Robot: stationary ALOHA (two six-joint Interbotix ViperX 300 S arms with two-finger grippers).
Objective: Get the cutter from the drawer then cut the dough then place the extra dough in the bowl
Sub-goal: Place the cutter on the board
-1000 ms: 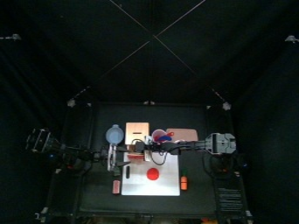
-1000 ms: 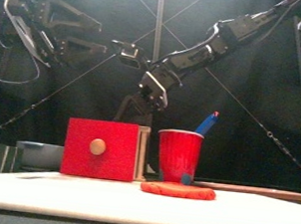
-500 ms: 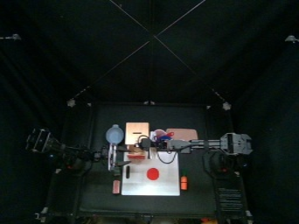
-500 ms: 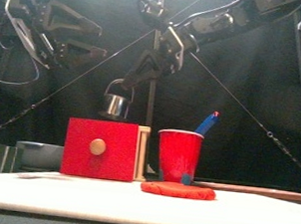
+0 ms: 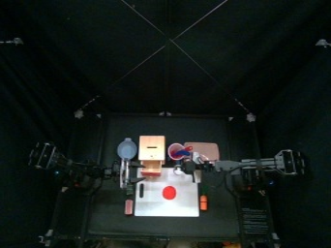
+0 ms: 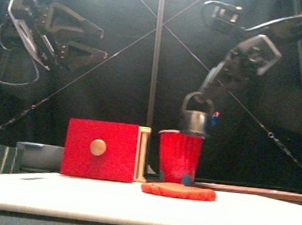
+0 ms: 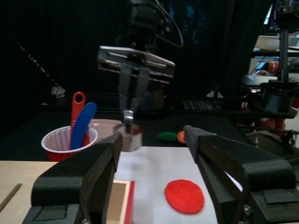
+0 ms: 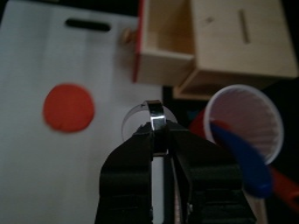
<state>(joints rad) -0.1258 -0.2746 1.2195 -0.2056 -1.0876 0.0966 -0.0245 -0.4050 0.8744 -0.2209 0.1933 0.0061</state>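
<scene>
The right pincer (image 6: 197, 97) is clamped narrow on the wire handle of the round metal cutter (image 6: 195, 119). The cutter hangs in the air, clear of the bench (image 5: 97, 208), over the far edge of the white cutting board (image 5: 155, 205) and just near of the red cup (image 6: 179, 155). The red dough disc (image 6: 179, 191) lies flat on the board. To the left of the cup, the wooden box (image 8: 239, 39) has its red-fronted drawer (image 8: 167, 39) pulled open. The blue-grey bowl (image 5: 126, 148) sits left of the box. The left pincer (image 7: 152, 144) hovers at the left, spread wide and empty.
</scene>
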